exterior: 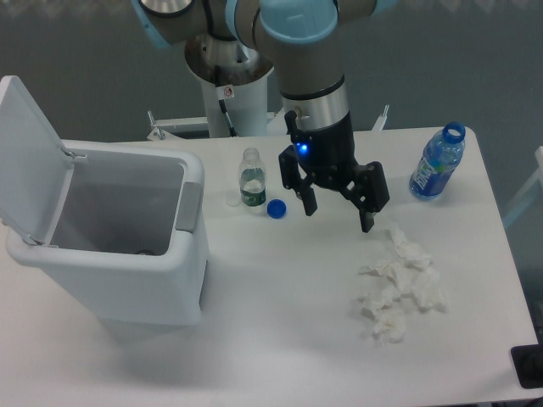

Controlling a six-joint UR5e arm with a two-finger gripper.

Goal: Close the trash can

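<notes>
Table [280, 339]: white top, carries everything listed below.

Trash can [127, 271]: white rectangular bin with rounded corners, standing at the left side of the table. Its flat white lid [30, 157] is swung up and back on the far-left edge, so the mouth is uncovered and the grey-white interior is visible. A grey tab [189, 205] sits on the rim facing the table centre.

Arm [310, 59]: comes down from the top of the view over the middle of the table, a blue light lit on the wrist. The gripper [338, 216] hangs above the tabletop with its two dark fingers spread apart and nothing between them (well apart from the bin).

Crumpled white tissues [399, 284]: loose pile right of centre, below the gripper's right finger.

Blue-labelled bottle [438, 165]: upright near the far right edge, cap on.

Small clear bottle [251, 180]: upright between bin and gripper, uncapped.

Blue cap [276, 208]: lying just beside the small bottle.
</notes>
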